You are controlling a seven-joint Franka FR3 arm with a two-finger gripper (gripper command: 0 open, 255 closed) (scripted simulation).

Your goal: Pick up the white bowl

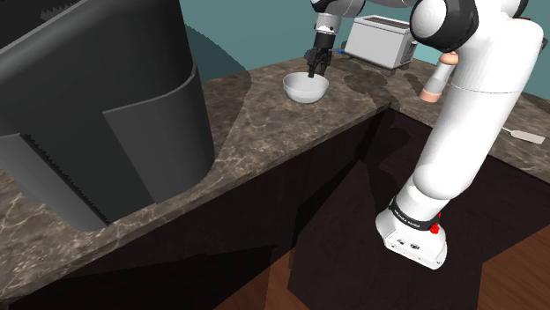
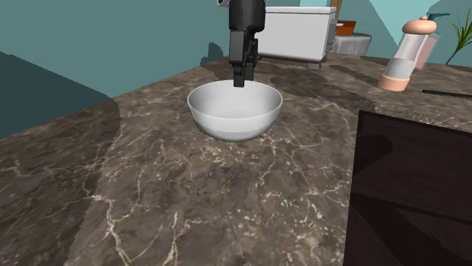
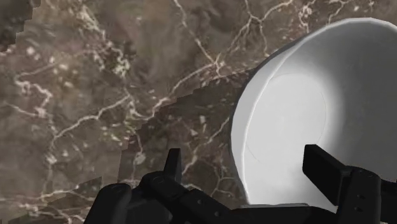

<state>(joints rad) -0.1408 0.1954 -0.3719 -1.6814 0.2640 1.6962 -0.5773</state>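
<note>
The gripper (image 1: 315, 72) is hanging over the far rim of the white bowl (image 1: 305, 89) in the shoulder view. The bowl is sitting on the marble counter (image 1: 264, 123), near the toaster (image 1: 381, 40).

In the 2nd ext. view the gripper (image 2: 242, 75) is dipping at the far edge of the bowl (image 2: 234, 113), which is looking empty.

In the wrist view we're seeing the fingers (image 3: 323, 170) standing wide apart and straddling the rim, one inside and one outside, not gripping yet. We're judging it best to be lowering slightly, then closing squarely on the wall w/o tipping it.
</note>
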